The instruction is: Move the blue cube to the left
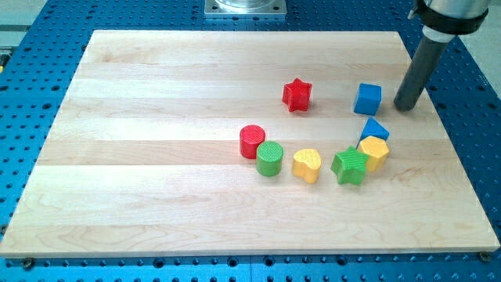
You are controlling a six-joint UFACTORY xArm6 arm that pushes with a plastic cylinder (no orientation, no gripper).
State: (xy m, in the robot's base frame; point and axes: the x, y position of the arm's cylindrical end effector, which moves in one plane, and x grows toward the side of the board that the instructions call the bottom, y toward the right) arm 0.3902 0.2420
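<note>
My tip (406,106) rests on the desk (156,196), touching nothing; the blue cube (367,99) sits just beside it, toward the view's left.

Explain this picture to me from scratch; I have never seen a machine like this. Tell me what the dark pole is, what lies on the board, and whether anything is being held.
There is one picture, from a camera looking down at a pale wooden board on a blue perforated table.

The dark pole at the view's top right is the robot arm's straight rod. Its lower end, my tip, slides on the board and pushes blocks. It holds nothing; it has no gripper.

My tip stands just right of the blue cube, with a small gap. Left of the cube is a red star. Below lie a second blue block, a yellow block, a green star, a yellow heart, a green cylinder and a red cylinder.
</note>
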